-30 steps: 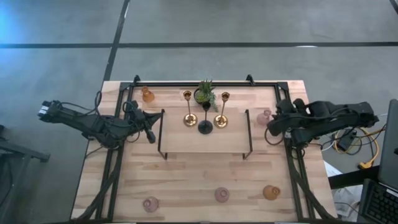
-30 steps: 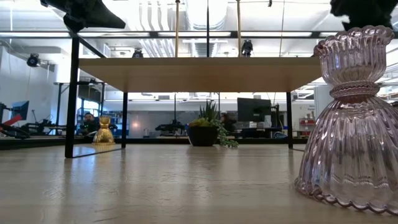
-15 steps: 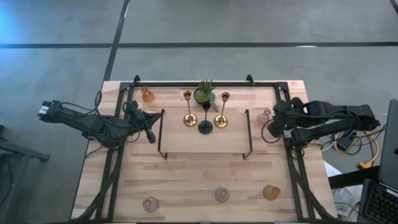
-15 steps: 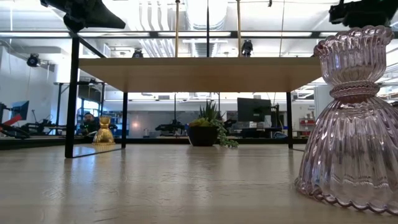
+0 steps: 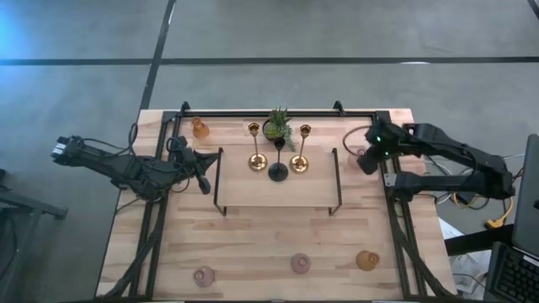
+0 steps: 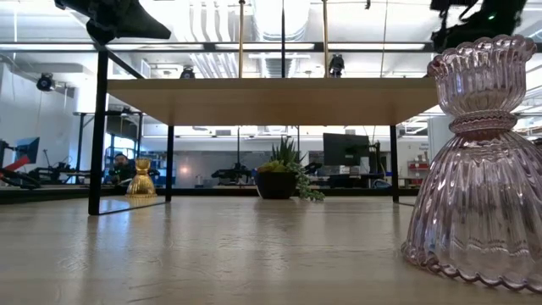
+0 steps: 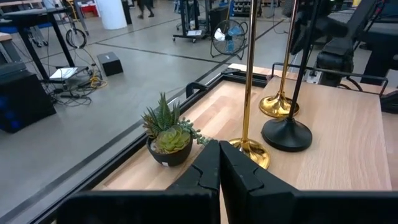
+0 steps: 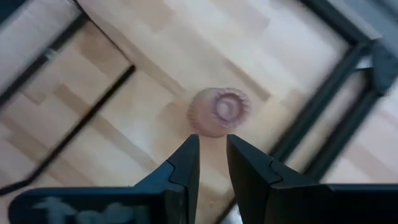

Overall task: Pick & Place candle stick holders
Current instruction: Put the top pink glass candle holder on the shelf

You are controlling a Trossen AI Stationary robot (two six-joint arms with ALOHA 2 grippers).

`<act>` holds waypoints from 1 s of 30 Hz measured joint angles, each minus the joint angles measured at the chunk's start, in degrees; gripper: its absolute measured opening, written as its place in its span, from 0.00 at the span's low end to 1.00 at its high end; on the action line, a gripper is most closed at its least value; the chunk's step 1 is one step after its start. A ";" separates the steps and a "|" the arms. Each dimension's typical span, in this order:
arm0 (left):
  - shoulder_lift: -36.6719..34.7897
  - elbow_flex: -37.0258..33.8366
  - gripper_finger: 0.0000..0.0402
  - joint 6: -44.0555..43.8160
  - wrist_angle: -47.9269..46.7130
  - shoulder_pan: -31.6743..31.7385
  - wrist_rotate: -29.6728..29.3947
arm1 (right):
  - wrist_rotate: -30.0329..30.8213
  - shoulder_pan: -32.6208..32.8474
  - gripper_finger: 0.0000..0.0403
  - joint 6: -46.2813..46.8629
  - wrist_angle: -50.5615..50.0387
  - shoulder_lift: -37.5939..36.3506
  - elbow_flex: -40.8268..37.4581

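Two slim gold holders and a slim black one stand on a low wooden shelf, behind them a potted plant. A squat pink glass holder stands on its base right of the shelf; the right wrist view shows it from above. My right gripper hangs over it, pointing down, fingers a little apart, touching nothing. My left gripper is shut and empty left of the shelf.
An amber holder stands at the far left. Two pink holders and an amber one stand near the front edge. The shelf's black legs and the table's black frame rails lie close by.
My right arm has swung toward the table's far edge and its gripper has tipped down, so it now stands over the pink holder right of the shelf. The holder has stayed where it was.
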 joint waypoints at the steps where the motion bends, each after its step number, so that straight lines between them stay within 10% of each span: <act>1: 0.00 -0.01 0.01 -0.21 -0.15 0.00 0.19 | -2.09 -1.68 0.18 -0.93 0.88 0.90 0.00; 30: -0.02 -0.01 0.01 -1.05 -2.07 0.07 1.06 | -10.42 -24.41 0.23 -11.52 5.91 15.81 -2.81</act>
